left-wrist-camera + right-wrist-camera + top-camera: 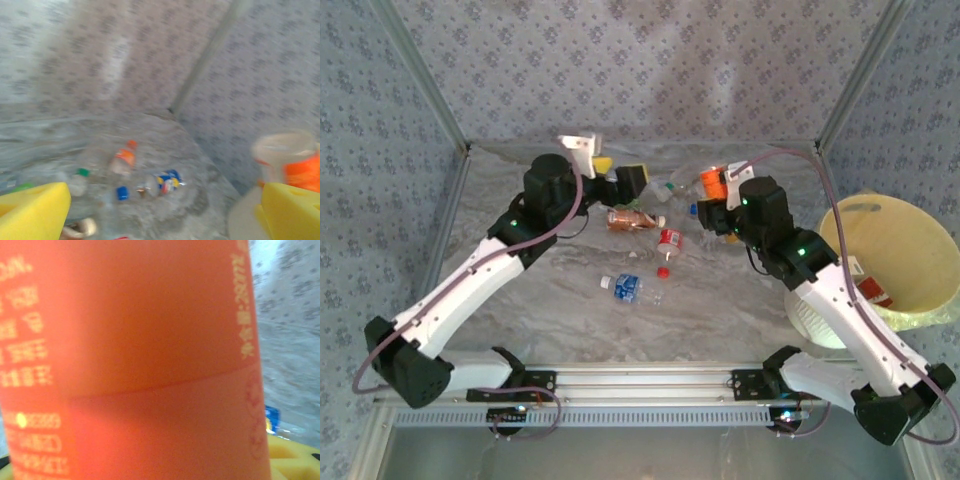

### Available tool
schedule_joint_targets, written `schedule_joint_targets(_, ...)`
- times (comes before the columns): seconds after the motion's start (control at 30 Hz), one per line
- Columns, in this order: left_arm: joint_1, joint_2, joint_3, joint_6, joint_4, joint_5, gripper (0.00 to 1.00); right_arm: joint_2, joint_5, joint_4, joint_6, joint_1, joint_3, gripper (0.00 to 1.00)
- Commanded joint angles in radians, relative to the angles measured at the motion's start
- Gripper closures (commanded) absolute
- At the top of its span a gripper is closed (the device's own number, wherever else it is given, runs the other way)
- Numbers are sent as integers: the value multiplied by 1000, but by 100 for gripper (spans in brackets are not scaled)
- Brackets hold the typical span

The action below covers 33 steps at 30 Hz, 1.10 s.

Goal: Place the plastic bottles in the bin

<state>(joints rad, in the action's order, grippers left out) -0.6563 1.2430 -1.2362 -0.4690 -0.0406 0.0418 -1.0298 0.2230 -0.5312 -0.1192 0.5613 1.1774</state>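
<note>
- Pads of the right end effector (718, 196) are closed on an orange-labelled bottle (709, 182), far and right of centre. In the right wrist view its orange label sits hard against the lens, with one yellow pad (295, 457) at the lower right.
- The left end effector (620, 172) is at far centre and open, its yellow pads (32, 210) spread wide in the left wrist view.
- A blurred bottle (292, 167) with an orange label shows just above the right-hand pad in that view. Whether they touch cannot be told.
- Loose bottles lie on the grey marbled counter (550, 300) between the arms:
  - clear bottles (670, 190) between the two end effectors
  - a brown-and-red bottle (632, 219) just near of the left end effector
  - a red-labelled bottle (669, 240) beside that one
  - a blue-labelled bottle (628, 288) nearer still
- A red cap (663, 270) is on the near end of the red-labelled bottle.
- The bin (920, 235), pale yellow, stands at the right behind the right arm, well apart from the loose bottles. A red-and-white item (873, 291) lies inside.
</note>
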Motion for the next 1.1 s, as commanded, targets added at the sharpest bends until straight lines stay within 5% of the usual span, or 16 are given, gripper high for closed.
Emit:
schedule_joint_targets(0.0, 55, -41, 60, -58, 15, -166, 2, 62, 135, -53, 114, 5, 59, 60)
schedule_joint_targets(0.4, 180, -78, 198, -163, -39, -196, 2, 197, 443, -85, 196, -47, 84, 61)
schedule_joint_targets(0.8, 210, -43, 216, -219, -37, -165, 2, 266, 284, -138, 10, -509, 72, 66)
schedule_joint_targets(1.07, 221, -45, 223, -228, -50, -181, 2, 273, 421, -214, -56, -677, 33, 58)
